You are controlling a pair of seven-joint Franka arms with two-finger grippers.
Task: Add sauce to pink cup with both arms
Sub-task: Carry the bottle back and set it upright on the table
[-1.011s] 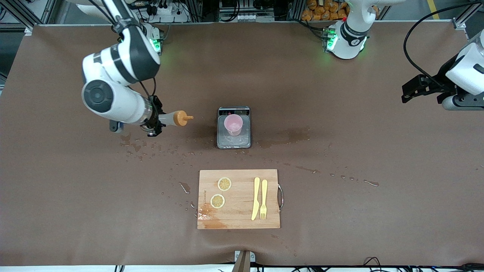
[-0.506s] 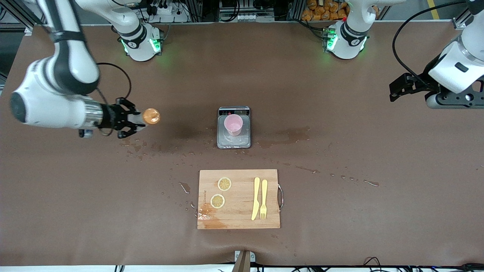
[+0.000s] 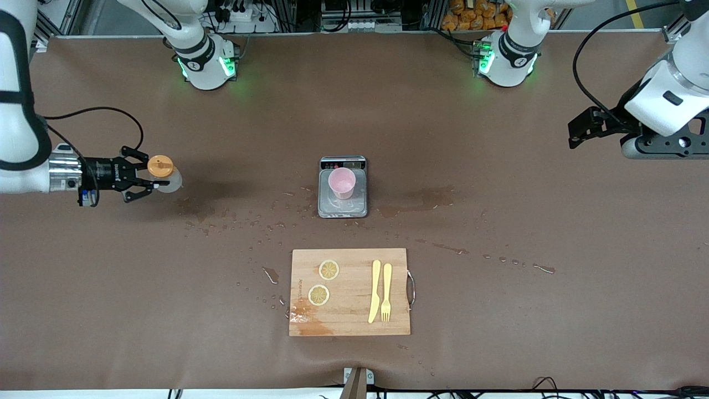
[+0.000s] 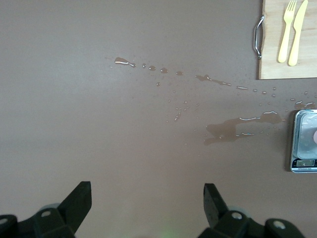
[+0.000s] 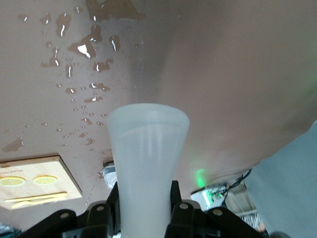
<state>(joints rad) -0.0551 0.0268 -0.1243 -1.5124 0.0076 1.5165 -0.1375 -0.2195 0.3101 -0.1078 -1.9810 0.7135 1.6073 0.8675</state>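
Front view has the sauce bottle (image 3: 162, 172) in the right gripper (image 3: 145, 180), fingers clamped on its pale body, orange cap up, over bare table at the right arm's end, well apart from the pink cup (image 3: 342, 183). That cup stands upright on a small grey kitchen scale (image 3: 343, 208) mid-table, the display strip on the edge farther from the camera; its digits are too small to read. Droplets and wet patches (image 3: 421, 200) lie around the scale, on toward the wooden cutting board (image 3: 350, 292), which carries two lemon slices (image 3: 329, 270), a yellow knife (image 3: 375, 291) and fork (image 3: 386, 291). A faint printed mark runs along the board's edge, illegible. By my reading the bottle is out of pouring position, so the next move calls for lowering it to the bare table, setting it upright and letting go. Left gripper (image 3: 588, 125) waits, spread wide and empty, over the left arm's end of the table.
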